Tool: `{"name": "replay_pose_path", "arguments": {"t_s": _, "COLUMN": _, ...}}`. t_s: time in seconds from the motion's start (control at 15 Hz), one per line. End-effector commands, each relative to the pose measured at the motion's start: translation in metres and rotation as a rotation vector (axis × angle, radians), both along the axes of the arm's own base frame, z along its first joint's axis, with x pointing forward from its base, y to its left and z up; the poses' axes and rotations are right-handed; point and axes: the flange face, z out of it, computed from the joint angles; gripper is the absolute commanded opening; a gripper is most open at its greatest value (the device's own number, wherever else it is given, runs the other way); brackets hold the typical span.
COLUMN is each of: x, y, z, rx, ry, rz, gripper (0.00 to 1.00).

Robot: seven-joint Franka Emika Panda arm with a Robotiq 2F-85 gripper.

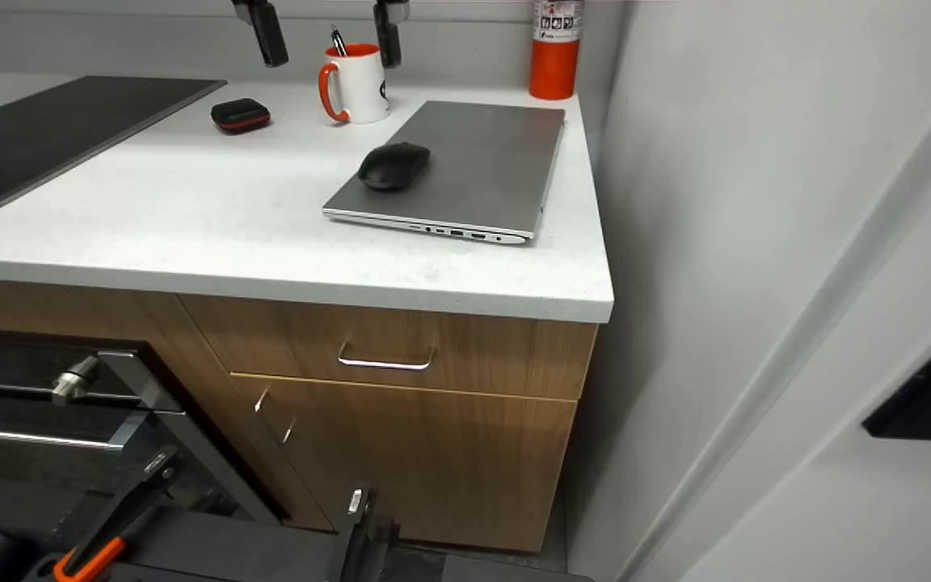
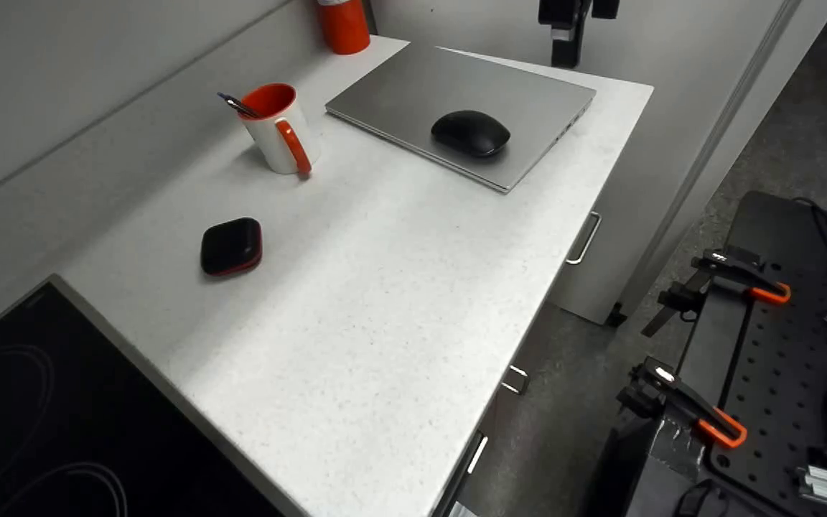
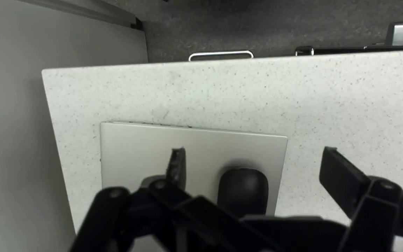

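My gripper point(image 3: 254, 149) hangs above the counter with its fingers wide apart, holding nothing. In the wrist view, a black computer mouse point(image 3: 242, 190) appears below and between the fingers, its lower part hidden by the gripper. The mouse rests on a closed grey laptop point(image 1: 491, 162), near one corner. In an exterior view, the gripper point(image 1: 333, 63) shows only as two fingertips at the top edge. A white mug point(image 1: 366, 85) with orange handle and inside stands beside the laptop, a pen point(image 2: 237, 105) leaning in it. A small black case point(image 2: 231, 246) with red trim lies farther along.
The white countertop point(image 2: 356, 309) ends at a grey wall panel point(image 1: 716, 202). A black cooktop point(image 1: 53, 129) is set into it. An orange-red cylinder point(image 1: 553, 69) stands at the back corner. Below are wooden drawers with metal handles point(image 1: 385, 364). Orange-tipped clamps point(image 2: 722, 429) grip a black bench.
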Motion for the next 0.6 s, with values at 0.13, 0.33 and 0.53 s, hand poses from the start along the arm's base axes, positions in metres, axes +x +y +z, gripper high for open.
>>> {"name": "replay_pose_path", "arguments": {"t_s": 0.13, "x": 0.038, "y": 0.025, "z": -0.002, "rx": 0.097, "ry": -0.269, "rz": 0.065, "gripper": 1.0}}
{"name": "replay_pose_path", "arguments": {"t_s": 0.33, "x": 0.064, "y": 0.047, "z": -0.007, "rx": 0.142, "ry": -0.382, "rz": 0.109, "gripper": 1.0}}
{"name": "replay_pose_path", "arguments": {"t_s": 0.53, "x": 0.078, "y": 0.066, "z": -0.011, "rx": 0.189, "ry": -0.388, "rz": 0.168, "gripper": 1.0}}
